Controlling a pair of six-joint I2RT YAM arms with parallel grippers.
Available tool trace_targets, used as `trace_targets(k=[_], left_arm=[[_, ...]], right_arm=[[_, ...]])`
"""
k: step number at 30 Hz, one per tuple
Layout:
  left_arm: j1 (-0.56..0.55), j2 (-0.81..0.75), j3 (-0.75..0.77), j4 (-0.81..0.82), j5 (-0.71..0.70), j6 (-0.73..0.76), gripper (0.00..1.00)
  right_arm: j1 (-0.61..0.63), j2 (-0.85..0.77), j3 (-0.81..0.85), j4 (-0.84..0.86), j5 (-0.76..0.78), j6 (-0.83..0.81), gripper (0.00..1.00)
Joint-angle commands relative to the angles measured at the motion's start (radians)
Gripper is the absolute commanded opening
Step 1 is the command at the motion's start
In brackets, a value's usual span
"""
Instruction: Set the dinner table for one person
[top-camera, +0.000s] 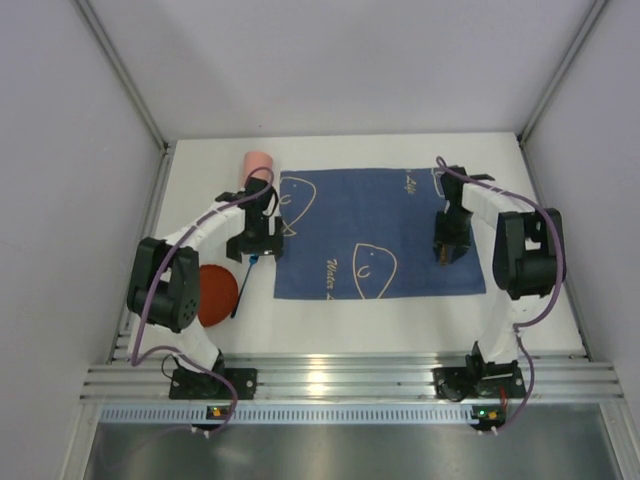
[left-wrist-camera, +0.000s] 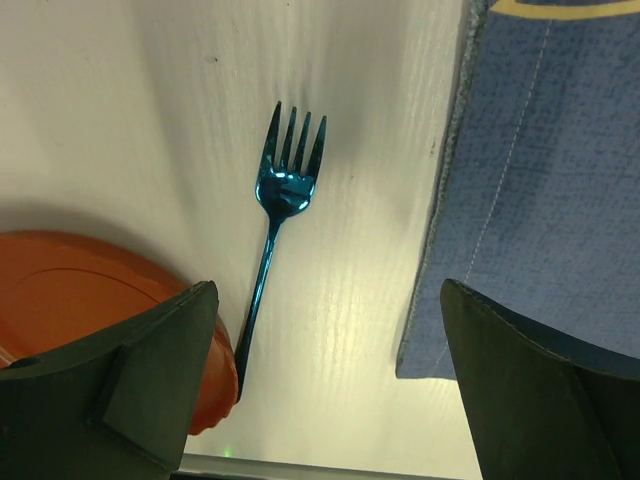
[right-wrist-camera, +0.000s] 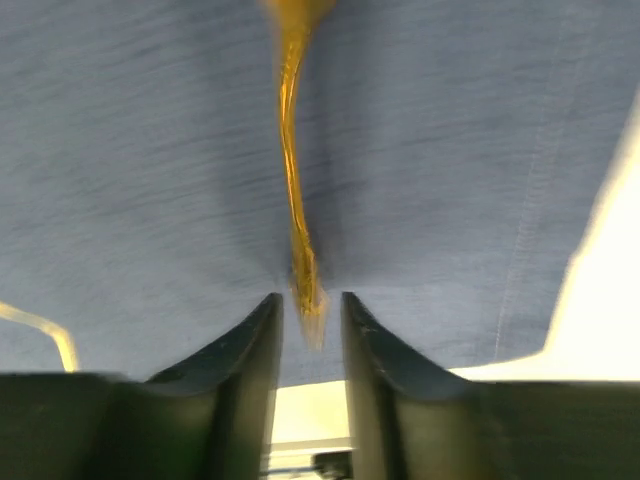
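Observation:
The white dinner table carries a dark blue mat with gold line drawings. A shiny blue fork lies on the bare table left of the mat's edge, its handle end against an orange plate. My left gripper is open wide and empty above the table, between plate and mat. My right gripper is over the mat's right part, jaws narrowly apart astride the handle end of a gold utensil lying on the mat; its head is out of view.
A pink cup stands at the back left of the table, behind my left gripper. The orange plate and the fork sit at the front left. The silver rail runs along the near edge.

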Motion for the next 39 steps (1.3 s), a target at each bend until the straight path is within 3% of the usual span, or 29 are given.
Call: trace_targets(k=[1, 4, 5, 17, 28, 32, 35, 39], left_arm=[[0.006, 0.026, -0.011, 0.059, -0.055, 0.04, 0.98], [0.007, 0.049, -0.017, 0.059, -0.078, 0.042, 0.98], [0.007, 0.061, -0.02, 0.067, -0.084, 0.049, 0.98], [0.099, 0.121, -0.132, 0.156, -0.056, 0.098, 0.59], [0.171, 0.215, -0.166, 0.183, -0.029, 0.088, 0.36], [0.185, 0.251, -0.161, 0.191, -0.035, 0.095, 0.0], [0.185, 0.262, -0.144, 0.183, -0.051, 0.104, 0.0], [0.185, 0.249, -0.005, 0.075, -0.098, 0.069, 0.0]], right_arm=[[-0.034, -0.003, 0.006, -0.055, 0.143, 0.007, 0.56], [-0.041, -0.012, 0.011, -0.065, 0.166, 0.018, 0.87], [-0.041, -0.017, 0.012, -0.069, 0.166, 0.018, 0.88], [-0.041, -0.201, 0.031, -0.168, 0.154, 0.026, 0.89], [-0.044, -0.281, 0.057, -0.22, 0.148, 0.026, 0.9], [-0.046, -0.298, 0.041, -0.22, 0.142, 0.031, 0.89], [-0.046, -0.307, 0.031, -0.217, 0.137, 0.034, 0.89], [-0.046, -0.348, 0.021, -0.188, 0.084, 0.037, 0.88]])
